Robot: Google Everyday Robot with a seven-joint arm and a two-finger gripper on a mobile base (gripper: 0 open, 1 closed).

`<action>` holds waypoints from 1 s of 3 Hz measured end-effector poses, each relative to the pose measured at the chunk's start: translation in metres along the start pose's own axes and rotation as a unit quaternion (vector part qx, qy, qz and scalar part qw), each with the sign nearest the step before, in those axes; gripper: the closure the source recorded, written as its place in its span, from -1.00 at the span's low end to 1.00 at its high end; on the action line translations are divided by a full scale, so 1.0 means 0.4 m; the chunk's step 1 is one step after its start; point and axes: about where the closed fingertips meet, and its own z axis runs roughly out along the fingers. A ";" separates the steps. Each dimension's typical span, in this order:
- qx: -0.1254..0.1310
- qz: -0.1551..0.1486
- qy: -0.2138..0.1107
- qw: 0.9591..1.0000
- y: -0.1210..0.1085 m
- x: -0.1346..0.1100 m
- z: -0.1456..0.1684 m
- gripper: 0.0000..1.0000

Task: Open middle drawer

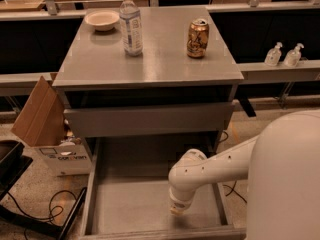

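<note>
The grey cabinet point(150, 64) stands in the middle of the camera view. Its middle drawer point(132, 204) is pulled far out toward me, and its wide shallow grey tray lies bare. The drawer's front edge point(165, 233) runs along the bottom of the view. My gripper point(178, 210) hangs at the end of the white arm and points down into the tray, just behind the front edge and right of its middle. The wider grey drawer front point(149, 120) above it is shut.
On the cabinet top stand a white bowl point(102, 19), a clear water bottle point(130, 23) and a brown can point(198, 38). A cardboard box point(47, 129) sits on the floor at left, with cables point(45, 211) and a black stand. Two pump bottles point(284, 55) stand on the right ledge.
</note>
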 end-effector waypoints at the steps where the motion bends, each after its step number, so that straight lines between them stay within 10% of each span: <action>1: -0.012 -0.014 0.003 1.000 0.070 0.027 -0.023 1.00; 3: 0.055 -0.065 0.015 0.996 -0.119 0.096 -0.142 1.00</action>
